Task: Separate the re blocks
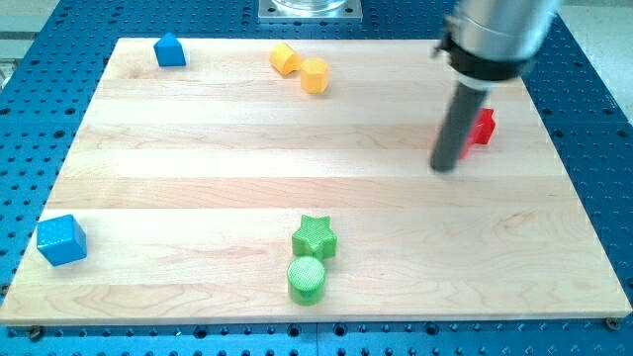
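A red block [482, 128] lies at the view's right, mostly hidden behind my rod, so its shape and whether it is one block or two cannot be told. My tip [445, 166] rests on the board just left of and slightly below the red block, close to it or touching it.
Two yellow blocks [286, 58] [315, 75] touch near the top centre. A blue block [169, 50] sits at the top left, a blue cube [61, 239] at the bottom left edge. A green star [315, 237] and green cylinder [307, 279] touch at bottom centre. The wooden board [198, 148] lies on a blue perforated table.
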Robot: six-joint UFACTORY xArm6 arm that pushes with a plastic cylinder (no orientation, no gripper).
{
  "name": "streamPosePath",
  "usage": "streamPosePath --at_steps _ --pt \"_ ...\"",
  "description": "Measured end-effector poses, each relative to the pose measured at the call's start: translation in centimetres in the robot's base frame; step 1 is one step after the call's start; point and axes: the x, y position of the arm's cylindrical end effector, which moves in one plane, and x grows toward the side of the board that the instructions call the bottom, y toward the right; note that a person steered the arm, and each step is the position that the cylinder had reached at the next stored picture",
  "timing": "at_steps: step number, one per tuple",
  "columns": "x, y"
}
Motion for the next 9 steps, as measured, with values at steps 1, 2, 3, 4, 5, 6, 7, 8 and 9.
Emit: streamPosePath --at_steps 1,2,3,4,5,6,7,8,9 --pt "-6.0 -2.0" --pt "-4.1 -0.7" --pt "2.4 -1.2" --pt "0.5 3.0" --pt "-8.6 7.1" --pt "-16.0 9.2" --pt "-14.4 9.4" --pt "-13.4 17.8" --pt "-8.4 16.5"
